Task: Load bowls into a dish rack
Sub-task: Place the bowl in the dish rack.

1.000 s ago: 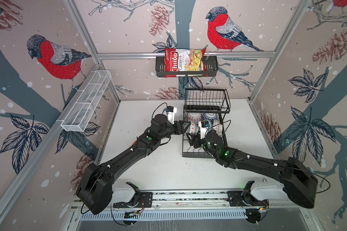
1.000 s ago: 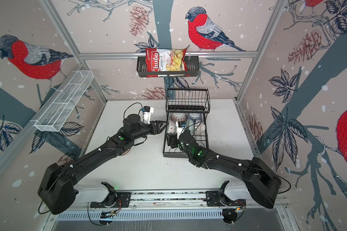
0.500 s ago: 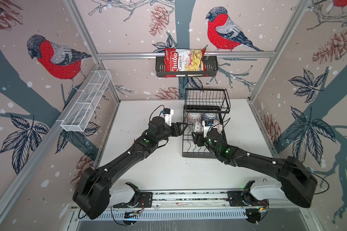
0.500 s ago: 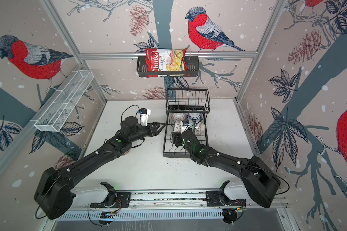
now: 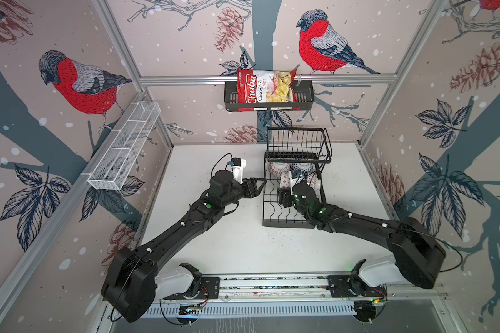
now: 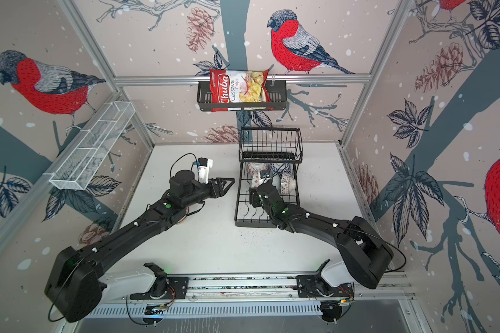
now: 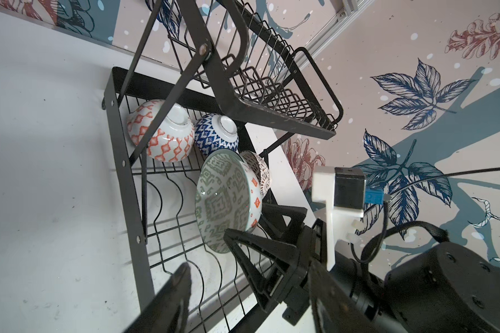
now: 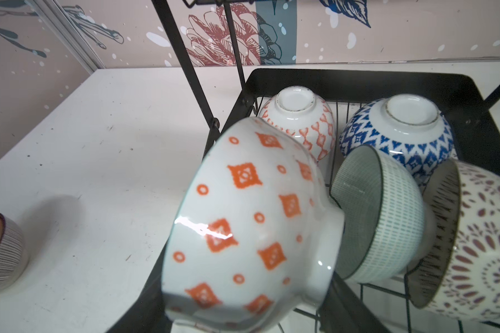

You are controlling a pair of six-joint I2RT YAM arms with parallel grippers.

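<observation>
Bird-and-pinecone wallpaper encloses your white, speckled bench (image 5: 243, 248), where the dish rack (image 5: 283, 224) stands toward the back wall. Your right end effector (image 7: 247, 220) clamps the rim of an orange-diamond bowl (image 8: 251, 219), tilted on edge over the rack's lower tier, just beside four other bowls (image 8: 401, 129) lodged there. Your left end effector (image 5: 259, 184) hangs just outside the rack, jaws parted and empty; one striped bowl (image 8: 0, 253) stands on the bench.

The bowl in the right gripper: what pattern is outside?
The bowl has orange diamonds and rings on white; best in right wrist view.
</observation>
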